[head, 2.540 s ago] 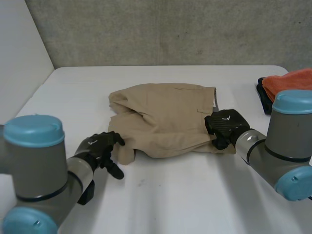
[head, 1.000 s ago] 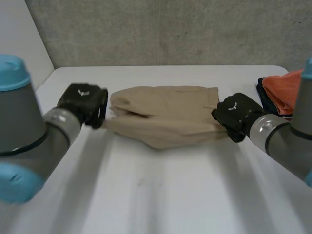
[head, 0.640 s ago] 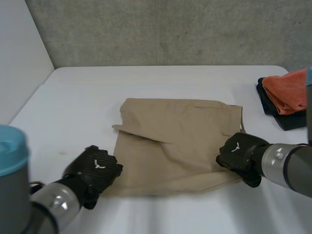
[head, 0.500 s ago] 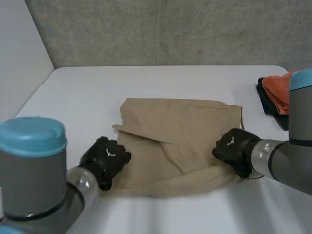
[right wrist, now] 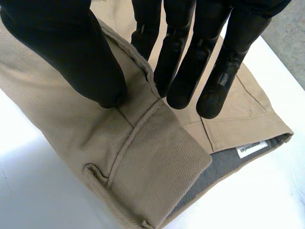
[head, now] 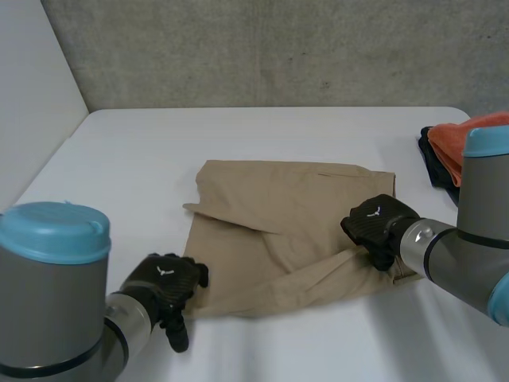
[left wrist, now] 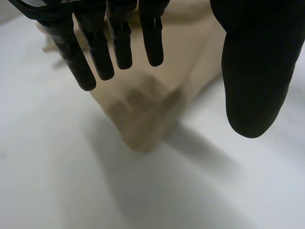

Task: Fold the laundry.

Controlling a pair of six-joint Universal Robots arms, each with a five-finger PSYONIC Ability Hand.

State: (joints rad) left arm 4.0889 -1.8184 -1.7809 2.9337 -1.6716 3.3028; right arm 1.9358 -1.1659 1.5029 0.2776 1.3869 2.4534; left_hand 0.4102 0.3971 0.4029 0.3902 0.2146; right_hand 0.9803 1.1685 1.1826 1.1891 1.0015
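While the right hand [head: 374, 227] pinches the waistband edge of the tan twill garment [head: 278, 231], thumb on one side and fingers [right wrist: 181, 71] on the other, that edge stands raised in a thick fold. The garment lies mid-way across the white tabletop [head: 262, 135], partly folded; grey lining and a small white label [right wrist: 252, 149] show beside the right hand. The left hand [head: 163, 285] is at the garment's near left corner, its fingers [left wrist: 95, 52] straight, released and grasping nothing, with the corner below the fingertips. An orange cloth [head: 469, 139] lies on a dark cloth [head: 436, 169] at the tabletop's right edge.
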